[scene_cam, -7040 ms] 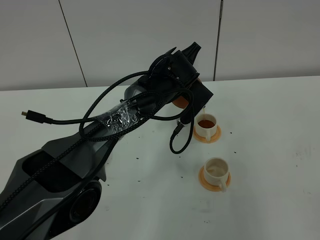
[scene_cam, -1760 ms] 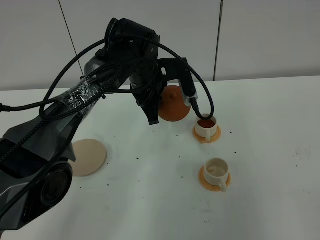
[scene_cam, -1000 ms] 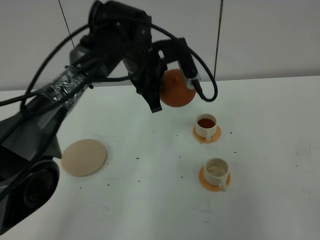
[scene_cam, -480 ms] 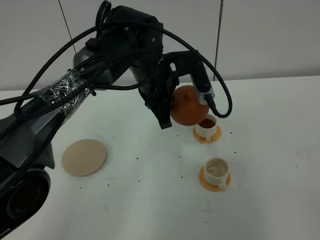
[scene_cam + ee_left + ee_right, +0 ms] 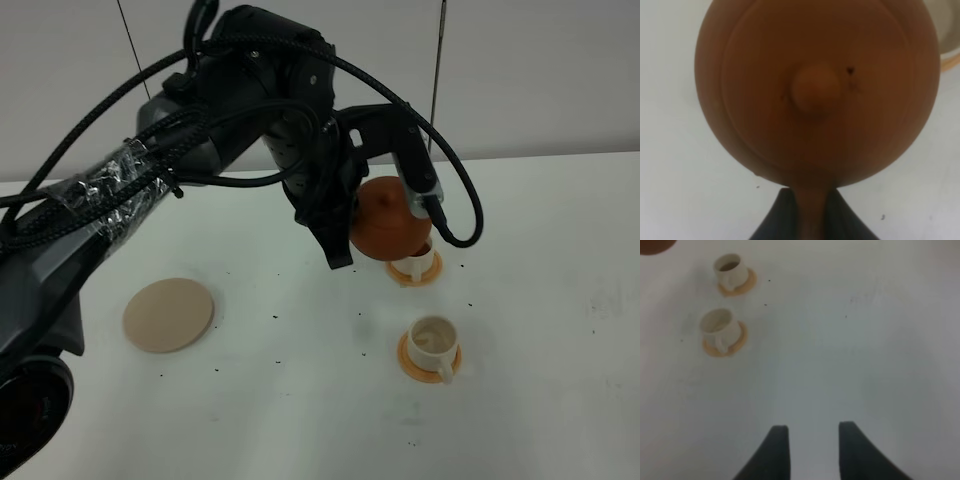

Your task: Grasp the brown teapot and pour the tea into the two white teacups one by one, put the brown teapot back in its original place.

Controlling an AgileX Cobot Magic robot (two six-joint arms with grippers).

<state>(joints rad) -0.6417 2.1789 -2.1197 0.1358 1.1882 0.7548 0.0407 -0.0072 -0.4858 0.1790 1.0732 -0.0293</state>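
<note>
Brown teapot point(image 5: 388, 228) lower; two white teacups point(image 5: 432, 342).

Stock: one terracotta-brown squat round clay teapot point(image 5: 388, 225), plain; two cream-white cylindrical cups, near cup point(image 5: 433, 340) and far cup point(image 5: 730, 271), each on an orange round saucer point(image 5: 407, 360); dark reddish-brown tea point(image 5: 729, 266) in the far cup; one beige round flat plate point(image 5: 168, 314); white surface point(image 5: 540, 300), dark-specked; black robot arm point(image 5: 250, 90), silver tape.

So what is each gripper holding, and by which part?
The left gripper holds the brown teapot by its handle, pinched between the fingers. The right gripper holds nothing; its fingers stand open above the table.
</note>
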